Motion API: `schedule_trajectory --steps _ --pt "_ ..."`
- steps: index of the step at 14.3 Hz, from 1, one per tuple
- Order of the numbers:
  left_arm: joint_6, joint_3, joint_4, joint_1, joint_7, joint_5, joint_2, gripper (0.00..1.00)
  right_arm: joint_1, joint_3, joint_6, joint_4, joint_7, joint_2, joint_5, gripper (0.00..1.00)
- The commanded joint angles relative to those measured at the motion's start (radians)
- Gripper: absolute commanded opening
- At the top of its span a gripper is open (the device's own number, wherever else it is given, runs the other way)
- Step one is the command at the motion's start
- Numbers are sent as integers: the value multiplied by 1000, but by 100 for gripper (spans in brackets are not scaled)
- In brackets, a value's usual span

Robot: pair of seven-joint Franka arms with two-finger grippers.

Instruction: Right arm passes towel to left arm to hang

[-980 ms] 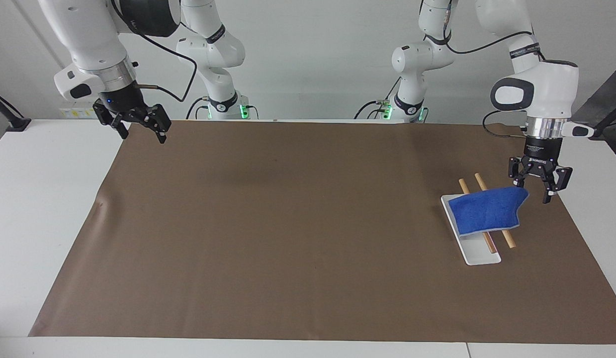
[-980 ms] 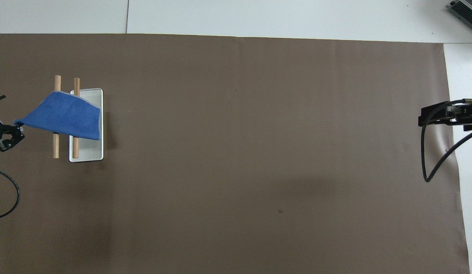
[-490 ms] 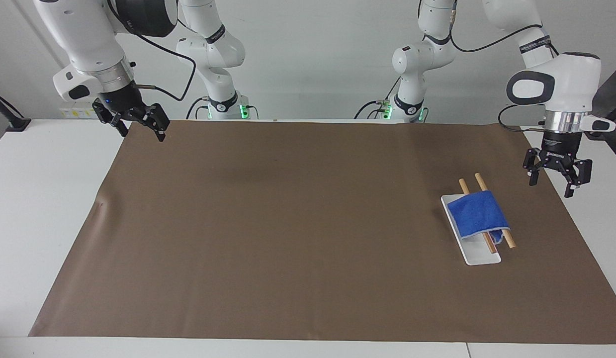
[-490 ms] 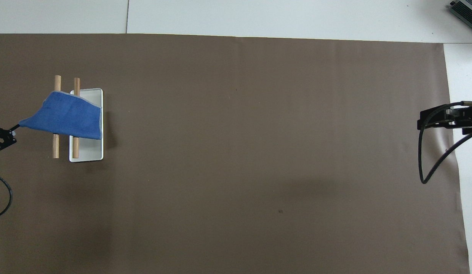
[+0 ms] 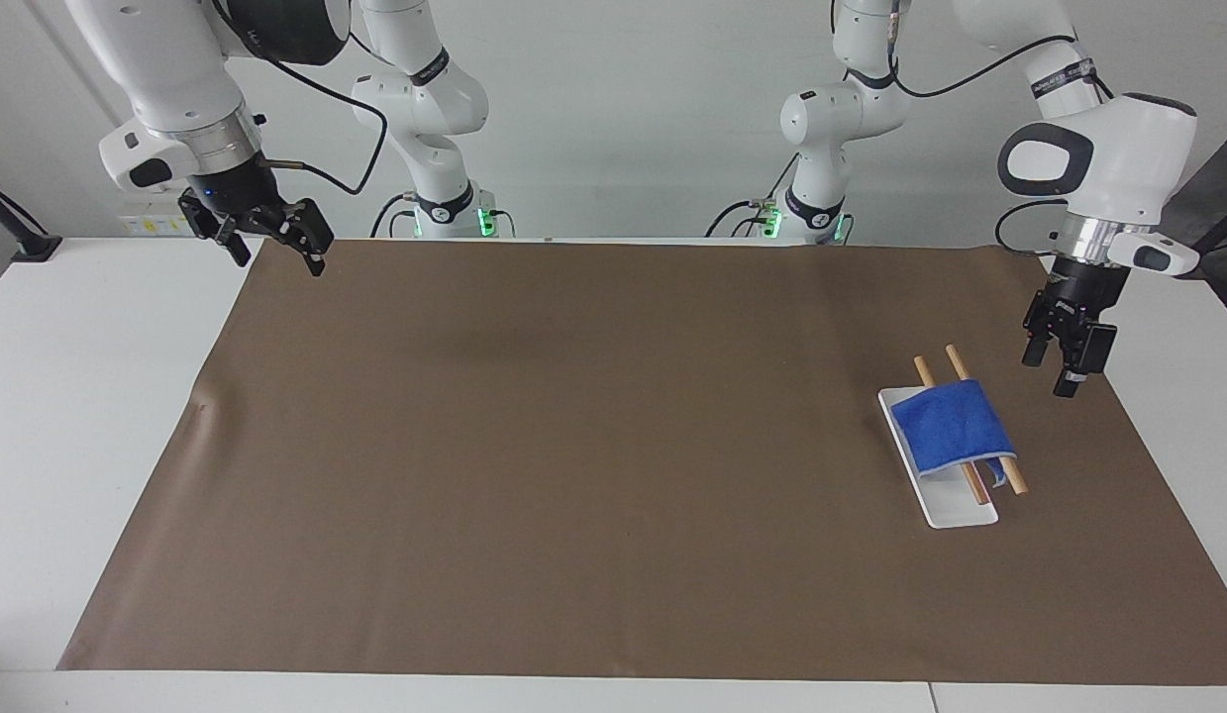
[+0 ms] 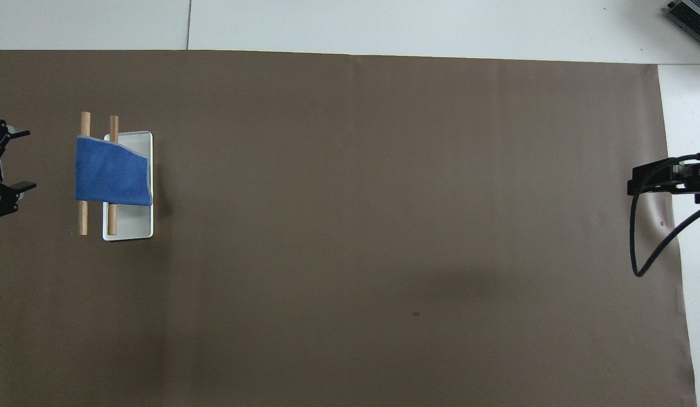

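The blue towel hangs draped over two wooden rods that rest on a white tray, toward the left arm's end of the table. It also shows in the overhead view. My left gripper is open and empty, up in the air over the mat beside the tray and apart from the towel; the overhead view shows its fingers spread. My right gripper is open and empty, raised over the mat's edge at the right arm's end, and waits.
A brown mat covers most of the white table. The tray and rods are the only things on it. The right arm's black cable loops over the mat's edge.
The left gripper let go of the towel's corner, which dropped to hang over the rods. The left gripper then pulled away, rose and turned. The right gripper drew back slightly.
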Motion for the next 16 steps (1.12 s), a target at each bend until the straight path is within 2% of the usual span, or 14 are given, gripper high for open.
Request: schedule_trajectory --steps 1,6,9,13,15,16 --pt "-134 12 68 -88 34 103 -8 100 -11 6 -5 -23 6 -21 21 100" --pt "-301 10 174 -248 146 234 -9 100 -11 8 -13 -27 18 -23 22 100" --pt "-404 6 268 -308 313 240 -6 100 -5 11 -111 75 18 11 30 100" --pt "-430 7 375 -302 589 242 15 100 -1 15 -108 65 27 9 39 100" --pt "-507 9 472 -294 695 247 47 100 -1 15 -103 56 21 6 16 100" --pt "-565 10 515 -292 759 292 56 100 -1 15 -102 56 19 5 9 100"
